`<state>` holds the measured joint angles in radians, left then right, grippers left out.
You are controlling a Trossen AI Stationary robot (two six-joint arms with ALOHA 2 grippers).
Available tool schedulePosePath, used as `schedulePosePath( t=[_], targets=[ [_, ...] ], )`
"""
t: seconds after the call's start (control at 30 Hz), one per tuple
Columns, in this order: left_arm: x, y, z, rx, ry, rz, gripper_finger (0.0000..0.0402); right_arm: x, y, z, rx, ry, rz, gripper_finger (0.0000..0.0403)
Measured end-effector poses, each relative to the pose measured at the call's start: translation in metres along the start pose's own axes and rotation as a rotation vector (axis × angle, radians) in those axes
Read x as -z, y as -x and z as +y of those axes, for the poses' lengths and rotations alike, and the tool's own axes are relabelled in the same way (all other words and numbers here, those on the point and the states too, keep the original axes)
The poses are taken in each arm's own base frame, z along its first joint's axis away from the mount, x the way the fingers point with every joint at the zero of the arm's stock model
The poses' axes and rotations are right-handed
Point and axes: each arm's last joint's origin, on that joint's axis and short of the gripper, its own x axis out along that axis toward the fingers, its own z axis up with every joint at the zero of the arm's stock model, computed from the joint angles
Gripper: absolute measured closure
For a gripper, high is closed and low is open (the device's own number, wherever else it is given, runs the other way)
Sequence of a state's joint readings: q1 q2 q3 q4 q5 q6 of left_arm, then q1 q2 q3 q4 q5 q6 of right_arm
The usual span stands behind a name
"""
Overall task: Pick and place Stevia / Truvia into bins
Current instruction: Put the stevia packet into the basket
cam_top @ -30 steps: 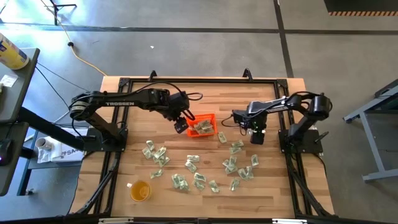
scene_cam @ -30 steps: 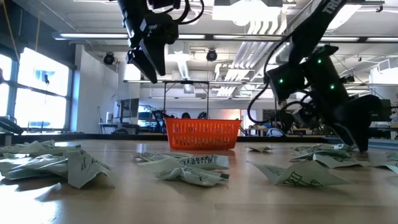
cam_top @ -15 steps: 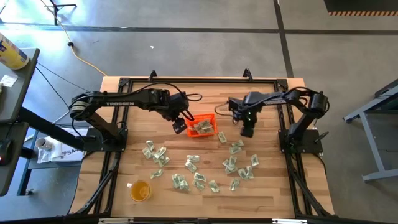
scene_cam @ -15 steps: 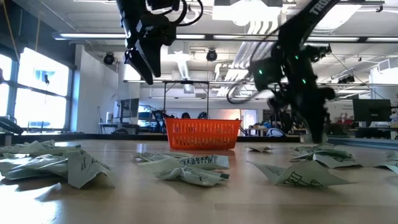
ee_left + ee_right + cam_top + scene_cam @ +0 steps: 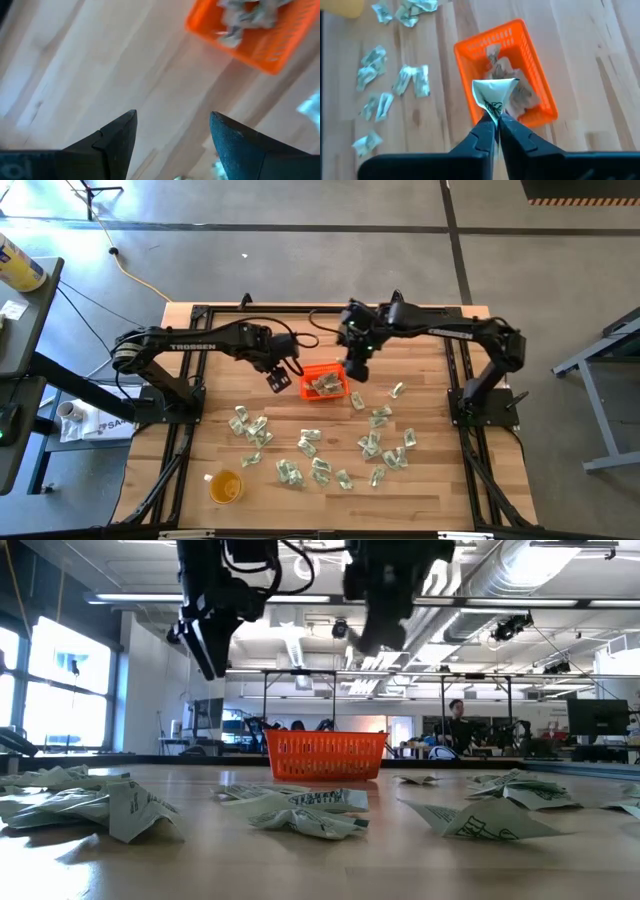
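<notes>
A Stevia sachet (image 5: pixel 494 94) is pinched in the right pincer (image 5: pixel 497 125) above the orange bin (image 5: pixel 542 102); left pincer (image 5: pixel 172 131) gapes empty.

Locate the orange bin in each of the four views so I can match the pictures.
High view: orange bin at table centre, just below the right gripper.
Low view: mid-picture, standing on the far tabletop.
Left wrist view: upper right corner, sachets inside.
Right wrist view: centre, beyond the sachet pinched in the shut fingers.
Shared landmark: the sachets piled inside the bin.
</notes>
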<state>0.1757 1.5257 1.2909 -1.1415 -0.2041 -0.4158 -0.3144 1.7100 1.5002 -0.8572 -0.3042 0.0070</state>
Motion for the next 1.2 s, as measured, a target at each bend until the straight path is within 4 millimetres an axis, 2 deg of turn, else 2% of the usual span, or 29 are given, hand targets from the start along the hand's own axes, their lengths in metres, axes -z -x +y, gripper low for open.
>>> schedulePosePath(
  t=[0.2, 0.33, 0.4, 0.57, 0.67, 0.8, 0.97, 1.07, 1.2],
  targets=[
    [0.010, 0.003, 0.003, 0.013, 0.002, 0.059, 0.0117, -0.006, -0.045, -0.006, 0.004, -0.066, 0.086, 0.0319],
    [0.029, -0.003, 0.002, 0.010, -0.008, 0.083, 0.0117, -0.005, -0.060, -0.005, 0.000, -0.103, 0.127, 0.0277],
    [0.045, -0.006, 0.000, 0.021, 0.004, 0.076, 0.0117, -0.005, -0.060, -0.004, -0.003, -0.093, 0.128, 0.0259],
    [0.092, -0.010, 0.001, 0.113, 0.095, -0.039, 0.0117, -0.008, -0.042, -0.003, 0.069, -0.067, 0.074, 0.0222],
    [0.122, -0.017, 0.009, 0.161, 0.255, -0.041, 0.0117, -0.010, -0.031, -0.006, 0.141, -0.064, 0.043, 0.0206],
    [0.156, -0.038, 0.021, 0.202, 0.531, 0.103, 0.0117, -0.010, -0.028, -0.012, 0.192, -0.074, 0.034, 0.0191],
    [0.168, -0.062, 0.020, 0.228, 0.691, 0.158, 0.0117, -0.011, -0.027, -0.016, 0.201, -0.081, 0.017, 0.0182],
    [0.163, -0.069, 0.015, 0.245, 0.708, 0.133, 0.0117, -0.013, -0.027, -0.018, 0.219, -0.079, 0.001, 0.0181],
    [0.162, -0.083, 0.011, 0.139, 0.668, 0.165, 0.0117, -0.013, -0.027, -0.018, 0.243, -0.079, -0.001, 0.0182]
  ],
)
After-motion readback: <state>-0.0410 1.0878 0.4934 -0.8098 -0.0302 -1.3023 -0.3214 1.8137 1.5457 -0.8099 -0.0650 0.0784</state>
